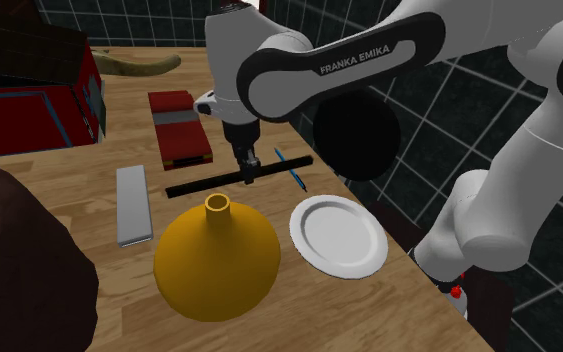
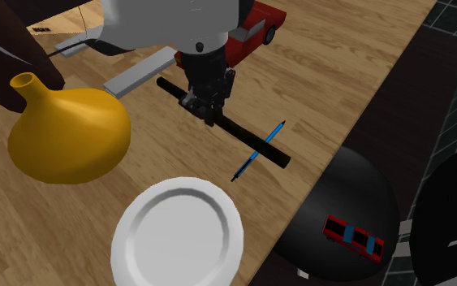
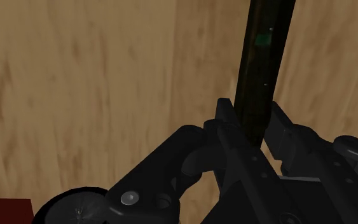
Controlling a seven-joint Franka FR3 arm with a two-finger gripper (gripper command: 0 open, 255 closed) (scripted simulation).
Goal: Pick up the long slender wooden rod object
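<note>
The long slender rod [image 1: 201,184] is drawn black and lies flat on the wooden table [image 1: 89,270], between a yellow vase and a red toy car. My gripper [image 1: 251,177] points straight down onto it near its middle. The second exterior view shows the gripper [image 2: 207,110] clasping the rod [image 2: 252,140]. From the wrist, the rod [image 3: 264,63] runs away from the gripper [image 3: 254,126], and both fingers [image 3: 226,121] press its sides. A thin blue pen [image 2: 259,151] lies across the rod's end nearest the table edge.
A yellow vase [image 1: 217,255] stands close beside the rod, with a white plate [image 1: 337,235] next to it. A grey block [image 1: 132,205], a red toy car [image 1: 179,128] and a red box [image 1: 29,100] lie farther off. A black round object [image 2: 340,213] sits past the table edge.
</note>
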